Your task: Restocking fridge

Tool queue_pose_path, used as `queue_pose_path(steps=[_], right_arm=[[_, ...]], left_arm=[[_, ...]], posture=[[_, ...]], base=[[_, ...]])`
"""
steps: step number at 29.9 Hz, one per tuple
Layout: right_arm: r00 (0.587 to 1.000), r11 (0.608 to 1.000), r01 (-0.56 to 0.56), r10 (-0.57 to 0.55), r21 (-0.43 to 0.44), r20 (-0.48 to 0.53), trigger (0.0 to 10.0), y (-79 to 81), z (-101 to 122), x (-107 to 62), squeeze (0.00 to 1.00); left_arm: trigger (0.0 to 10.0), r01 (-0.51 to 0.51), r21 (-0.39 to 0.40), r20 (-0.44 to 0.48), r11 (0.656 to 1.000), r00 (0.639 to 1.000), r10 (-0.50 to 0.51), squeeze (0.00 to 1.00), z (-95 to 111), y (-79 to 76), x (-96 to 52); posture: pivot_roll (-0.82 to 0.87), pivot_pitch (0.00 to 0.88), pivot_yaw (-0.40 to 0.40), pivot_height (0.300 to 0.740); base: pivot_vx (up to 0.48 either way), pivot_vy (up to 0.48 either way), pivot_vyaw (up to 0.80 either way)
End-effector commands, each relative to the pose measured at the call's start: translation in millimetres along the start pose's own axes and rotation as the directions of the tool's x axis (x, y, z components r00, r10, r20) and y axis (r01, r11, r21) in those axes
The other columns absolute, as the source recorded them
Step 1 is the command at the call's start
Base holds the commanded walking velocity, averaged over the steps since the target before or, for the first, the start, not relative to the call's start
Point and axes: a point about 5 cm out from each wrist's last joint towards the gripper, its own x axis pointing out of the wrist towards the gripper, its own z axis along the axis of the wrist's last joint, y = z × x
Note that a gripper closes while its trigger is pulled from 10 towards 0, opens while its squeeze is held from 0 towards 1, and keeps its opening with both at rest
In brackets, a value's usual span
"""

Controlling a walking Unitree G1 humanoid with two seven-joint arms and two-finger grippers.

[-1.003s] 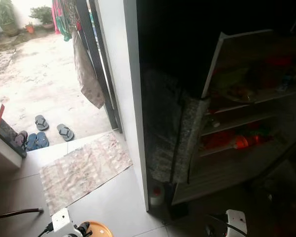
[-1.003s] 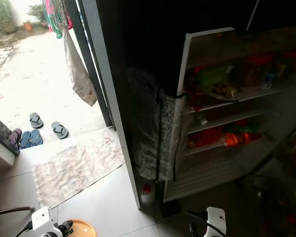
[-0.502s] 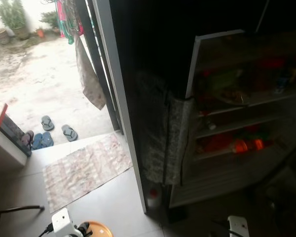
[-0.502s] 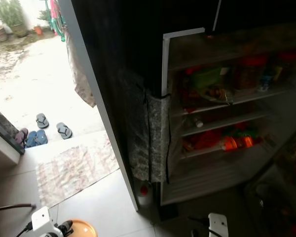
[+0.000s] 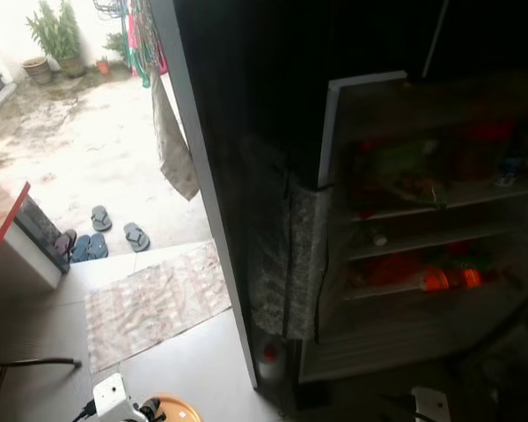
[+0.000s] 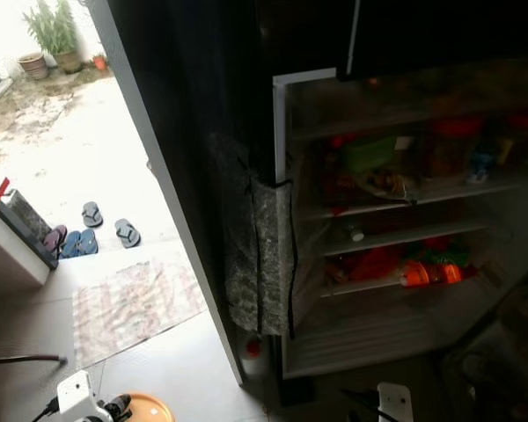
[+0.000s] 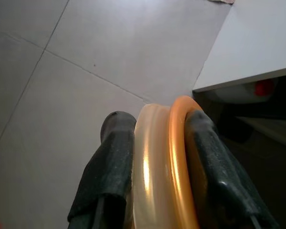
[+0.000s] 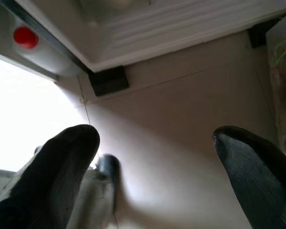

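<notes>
In the left eye view, an open fridge (image 5: pixel 422 237) is seen ahead and to the right, its shelves loaded with red, orange and green items too dim to be named. A patterned cloth (image 5: pixel 286 255) is draped over the edge of the fridge's left side wall. A white bottle with a red cap (image 5: pixel 268 360) is stood on the floor at the foot of that wall. To the left, a patterned mat (image 5: pixel 154 299) is laid on the grey tiles before a doorway, and sandals (image 5: pixel 97 242) are left on the bright ground outside. At the bottom edge, a round tub with an orange lid (image 5: pixel 172 411) is seen just beside the left arm's white wrist housing.

In the right eye view, the same scene is shown; an orange bottle (image 6: pixel 427 274) is laid on its side on a lower fridge shelf.

In the left wrist view, the left gripper (image 7: pixel 155 143) is closed on the tub, whose cream body and orange lid are clamped edge-on between the two black fingers (image 7: pixel 112 162), above the tiled floor.

In the right wrist view, the right gripper (image 8: pixel 157 157) is held with its fingers spread wide apart, nothing between them, over the floor near the fridge's base, the capped bottle nearby.
</notes>
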Motion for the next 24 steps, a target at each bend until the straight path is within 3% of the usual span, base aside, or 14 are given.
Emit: queue_pose_path(steps=[1,24], right_arm=[[1.0,1.0,0.01,-0.01,0.002,-0.018,10.0,-3.8,-6.0,-1.8,0.0],[0.999,1.0,0.028,-0.027,0.013,-0.018,10.0,-3.9,-6.1,-1.7,0.0]], left_arm=[[10.0,0.001,0.007,-0.025,1.0,1.0,-0.001,0.0,-3.3,-0.5,0.0],[10.0,-0.003,0.003,-0.025,1.0,1.0,0.003,0.0,-2.1,0.1,0.2]], posture=[[-0.03,0.036,0.029,0.74],[-0.03,0.06,0.033,0.74]], base=[[0.0,-0.311,0.0],[0.0,-0.309,0.0]])
